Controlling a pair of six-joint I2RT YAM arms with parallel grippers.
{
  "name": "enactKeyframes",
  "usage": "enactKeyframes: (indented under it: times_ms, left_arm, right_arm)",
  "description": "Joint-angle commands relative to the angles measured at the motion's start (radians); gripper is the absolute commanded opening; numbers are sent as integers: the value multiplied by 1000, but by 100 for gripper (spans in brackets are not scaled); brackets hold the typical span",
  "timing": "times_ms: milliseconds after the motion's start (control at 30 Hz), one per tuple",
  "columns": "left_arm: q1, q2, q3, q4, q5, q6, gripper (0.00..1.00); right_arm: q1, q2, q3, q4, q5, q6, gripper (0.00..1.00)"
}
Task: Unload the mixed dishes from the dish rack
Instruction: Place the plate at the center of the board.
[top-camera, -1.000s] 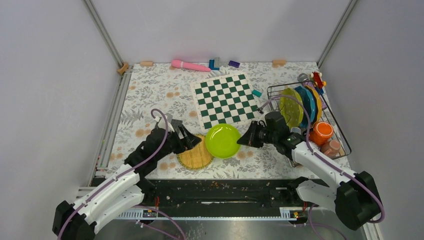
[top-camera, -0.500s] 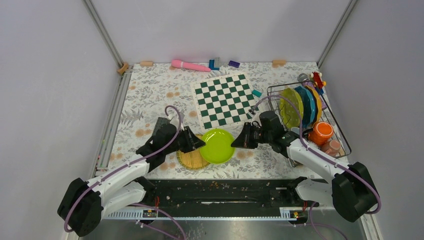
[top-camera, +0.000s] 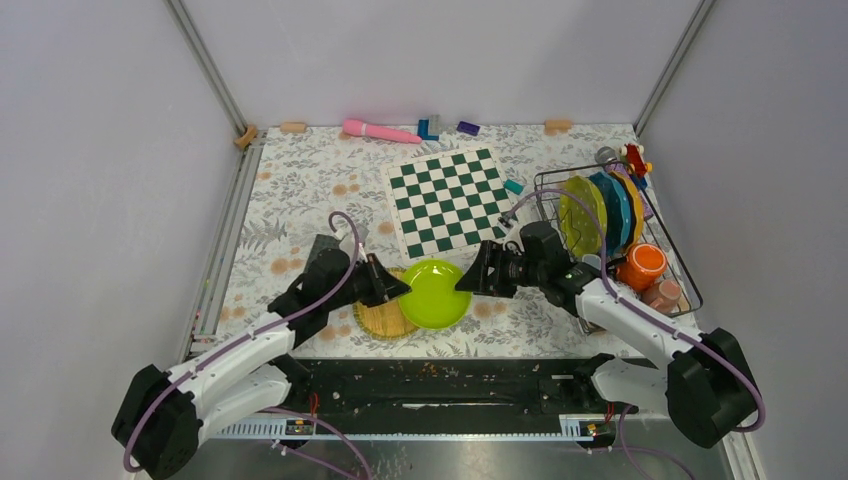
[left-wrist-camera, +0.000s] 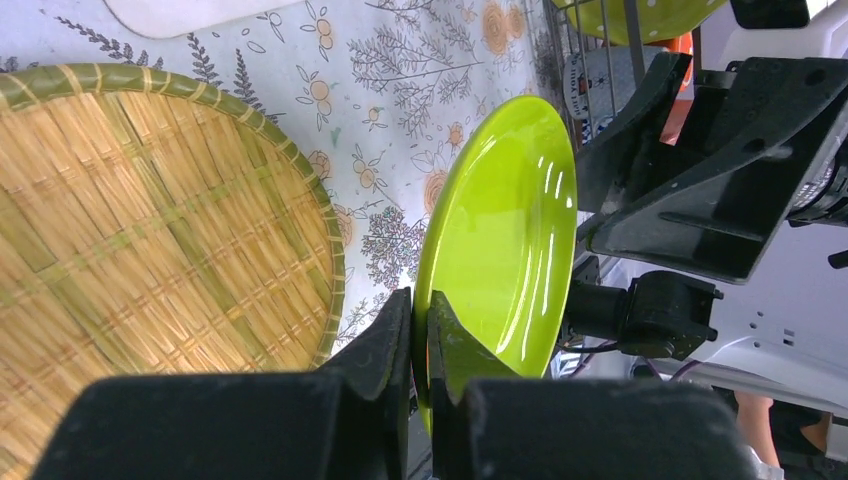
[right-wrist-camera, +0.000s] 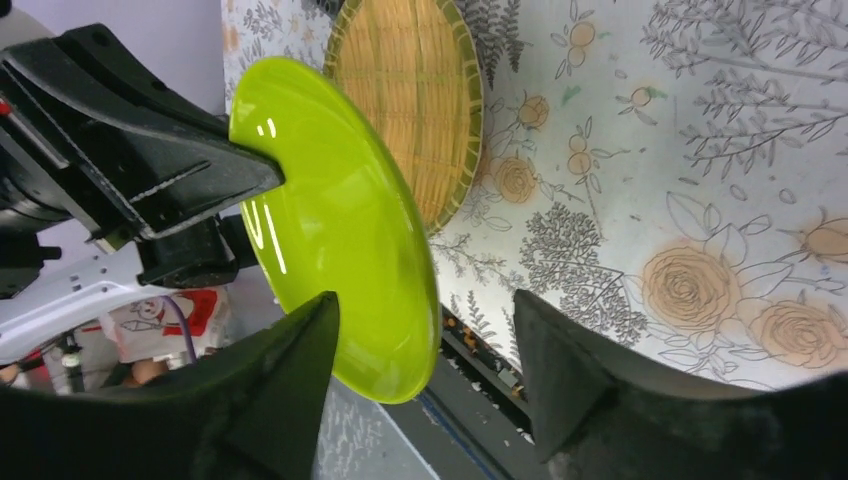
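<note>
A table under a floral cloth (top-camera: 300, 190), boxed in by pale grey walls, with a green-and-white chessboard (top-camera: 450, 200) at the far middle.

I judge I am partway through passing a dish between the arms. The lime-green plate (top-camera: 435, 295) hangs tilted on edge above the near middle of the table. My left gripper (top-camera: 392, 286) pinches its rim between closed fingers (left-wrist-camera: 395, 330). My right gripper (top-camera: 468, 279) has its fingers (right-wrist-camera: 270, 390) spread wide either side of the opposite rim, not touching it.

Next, I think the right arm must back away, and the left must lay the plate flat. The round woven tray (top-camera: 378, 318) just beneath is one possible spot.

At the right, the dish rack (top-camera: 690, 285) holds several upright plates, among them a dotted yellow-green plate (top-camera: 580, 215), a teal plate (top-camera: 612, 205) and an orange plate (top-camera: 632, 205). An orange cup (top-camera: 643, 262) and a pink cup (top-camera: 662, 293) stand at its near end.
</note>
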Motion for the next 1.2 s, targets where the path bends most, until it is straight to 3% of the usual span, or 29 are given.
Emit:
enactKeyframes:
  times_ms: [0,33,67,233,333,467,867,1167]
  left_arm:
    - [-4,-111,-13,-31,-61,0,0]
    - [-3,-138,-17,-59,-77,3,0]
    - [-3,-164,-20,-90,-96,4,0]
    - [0,-306,-32,-282,-262,-22,0]
    - [5,-370,-38,-388,-393,-55,0]
    - [9,-423,-47,-442,-452,-81,0]
    - [13,-318,-83,-397,-452,-114,0]
    - [24,-237,-90,-361,-452,-120,0]
  right_arm:
    - [9,-65,46,-35,85,-33,79]
    - [8,-83,46,-52,120,-41,96]
    - [8,-100,47,-76,155,-51,99]
    - [8,-208,29,-137,333,-68,100]
    - [9,-272,10,-138,383,-67,100]
    - [9,-346,-26,-112,419,-64,100]
    - [8,-535,-112,-49,507,-61,99]
    - [9,-585,-133,-42,546,-74,100]
